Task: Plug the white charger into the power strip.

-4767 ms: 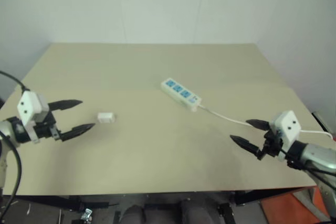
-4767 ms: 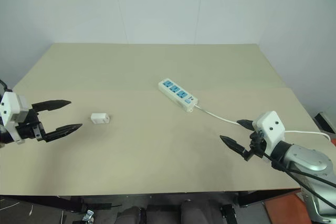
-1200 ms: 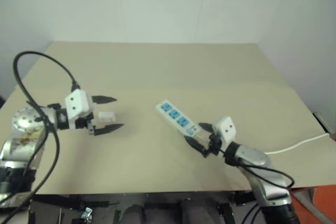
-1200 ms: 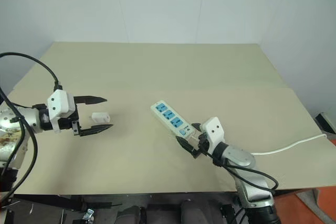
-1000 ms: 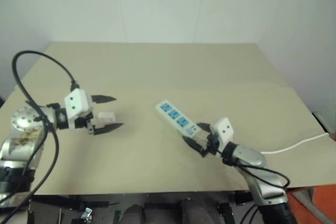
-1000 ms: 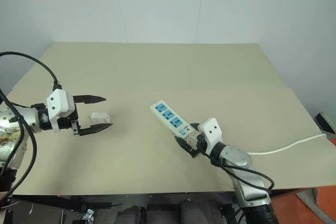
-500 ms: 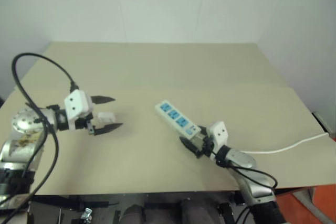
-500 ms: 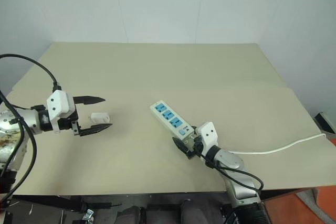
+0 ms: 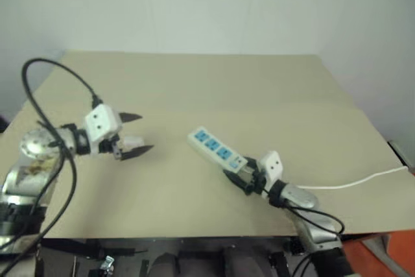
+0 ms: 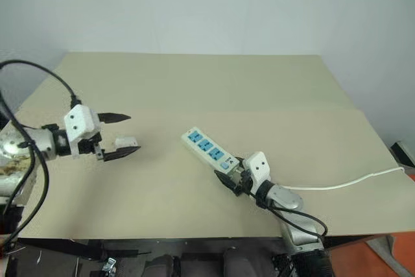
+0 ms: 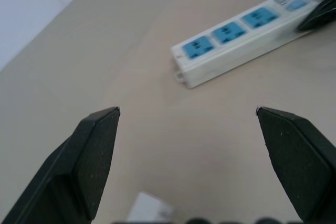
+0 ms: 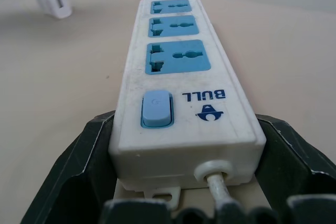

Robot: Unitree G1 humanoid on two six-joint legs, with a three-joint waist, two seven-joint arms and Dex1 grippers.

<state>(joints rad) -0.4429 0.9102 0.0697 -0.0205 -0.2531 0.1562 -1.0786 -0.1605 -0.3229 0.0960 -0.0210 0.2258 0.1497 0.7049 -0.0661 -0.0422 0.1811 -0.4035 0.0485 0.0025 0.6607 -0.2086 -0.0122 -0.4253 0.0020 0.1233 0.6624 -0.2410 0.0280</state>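
White charger (image 10: pixel 125 142) lies left of the tabletop's center, between the left gripper's (image 10: pixel 122 135) spread fingers, ungripped. Right gripper (image 12: pixel 178 182) has advanced onto the power strip's (image 10: pixel 207 150) cord end at center-front; its fingers flank the strip, steadying it for insertion.

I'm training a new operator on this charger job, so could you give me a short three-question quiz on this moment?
1. True or false: the white charger is already plugged into the power strip.
2. Which end of the strip lies between the right gripper fingers: A the cord end, B the far end?
3. How many blue socket faces does the strip have?

Key: 1 false, it lies on the table between the open left gripper fingers. 2 A. 3 three.
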